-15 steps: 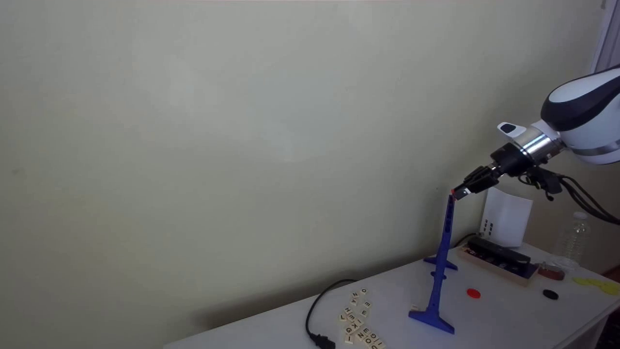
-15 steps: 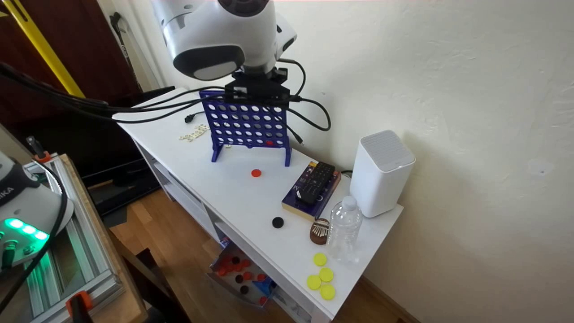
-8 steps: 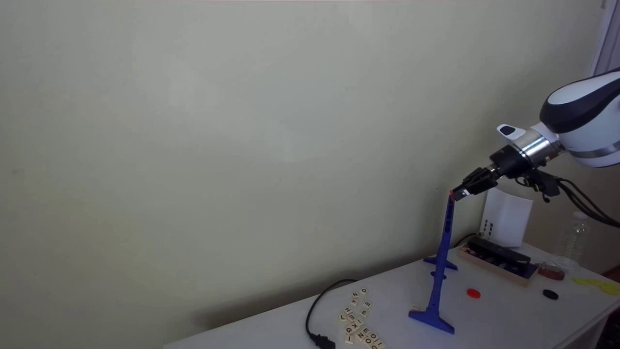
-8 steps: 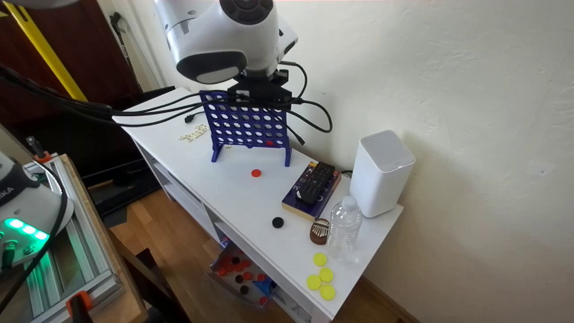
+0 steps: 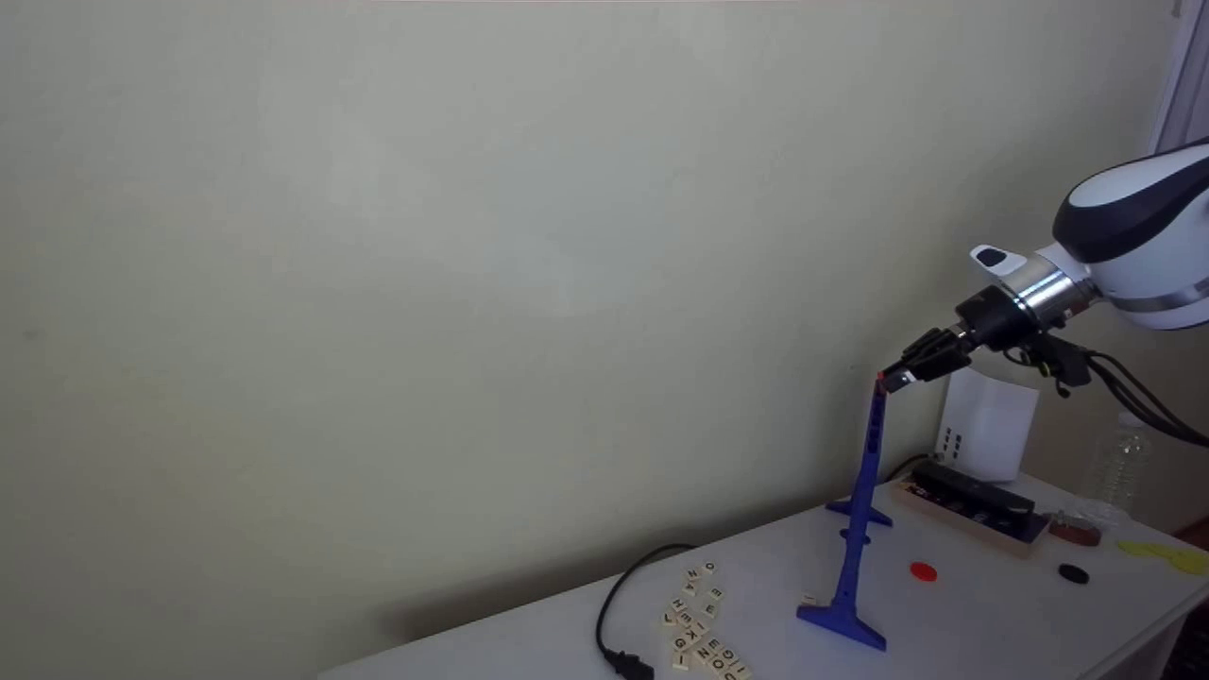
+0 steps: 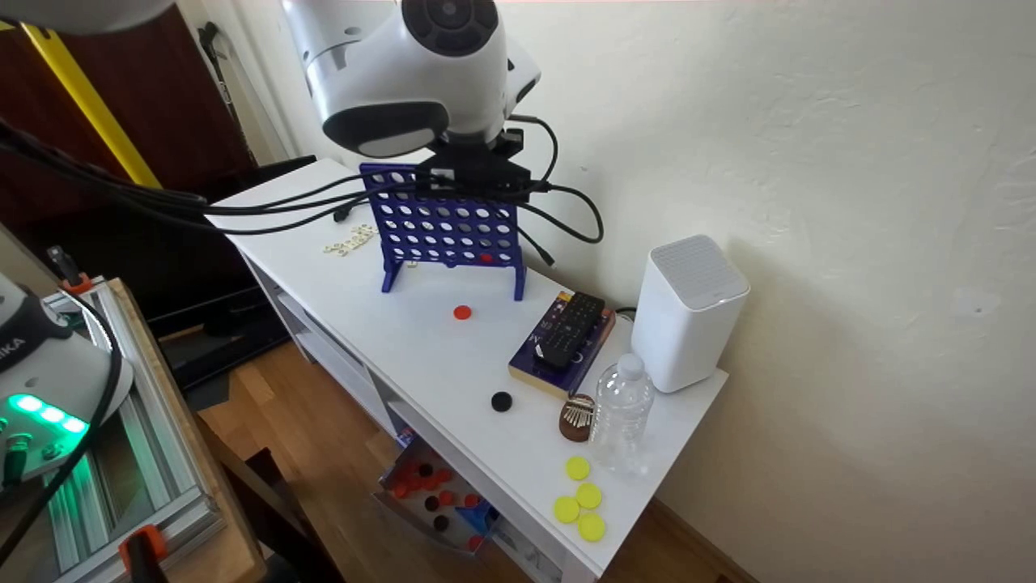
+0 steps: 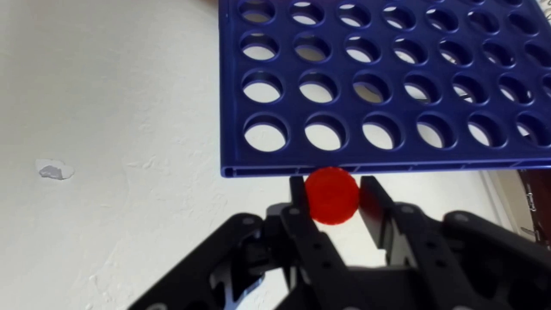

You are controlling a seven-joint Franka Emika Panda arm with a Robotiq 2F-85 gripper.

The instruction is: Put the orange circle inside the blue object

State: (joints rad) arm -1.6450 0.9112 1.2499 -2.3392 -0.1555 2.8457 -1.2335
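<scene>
Red disc (image 7: 331, 196) at the blue rack (image 7: 397, 92)

In an exterior view, only a fleck of the disc shows; yellow discs (image 5: 1186, 563) overlap, hard to count. In an exterior view, the arm (image 6: 413, 81) hides the jaws; we count four yellow discs. In the wrist view, jaws pinch the disc at the rack's top edge; the rack is cropped.

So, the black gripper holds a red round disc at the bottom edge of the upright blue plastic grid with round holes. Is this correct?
Not the bottom edge: the black gripper holds the red round disc at the top edge of the upright blue plastic grid, as an exterior view shows. The rest is right.
</scene>
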